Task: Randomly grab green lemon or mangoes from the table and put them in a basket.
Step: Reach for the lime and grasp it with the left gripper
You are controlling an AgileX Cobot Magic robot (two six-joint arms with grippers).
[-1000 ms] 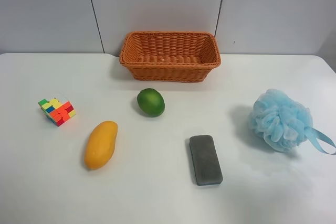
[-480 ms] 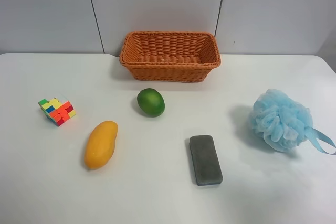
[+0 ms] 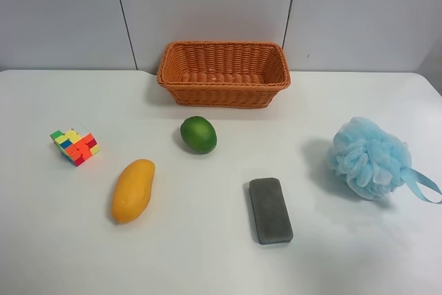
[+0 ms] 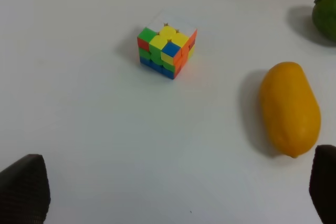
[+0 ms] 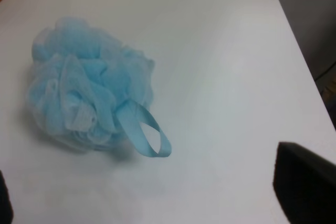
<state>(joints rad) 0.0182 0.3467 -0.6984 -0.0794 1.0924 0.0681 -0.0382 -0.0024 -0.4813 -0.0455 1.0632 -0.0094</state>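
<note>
The green lemon (image 3: 198, 134) lies on the white table (image 3: 207, 260) in front of the orange-brown wicker basket (image 3: 223, 74), which looks empty. The yellow-orange mango (image 3: 132, 190) lies to the lemon's lower left in the exterior high view. No arm shows in that view. My left gripper (image 4: 176, 182) is open and empty above the table; the mango (image 4: 290, 108) lies close by one finger (image 4: 324, 182), and the lemon (image 4: 326, 14) shows at the frame's edge. My right gripper (image 5: 142, 187) is open and empty, away from both fruits.
A multicoloured puzzle cube (image 3: 74, 146) sits beyond the mango, also in the left wrist view (image 4: 167, 51). A dark grey block (image 3: 270, 210) lies at centre right. A blue mesh bath sponge (image 3: 368, 158) with a ribbon loop lies ahead of the right gripper (image 5: 89, 85), near the table's edge.
</note>
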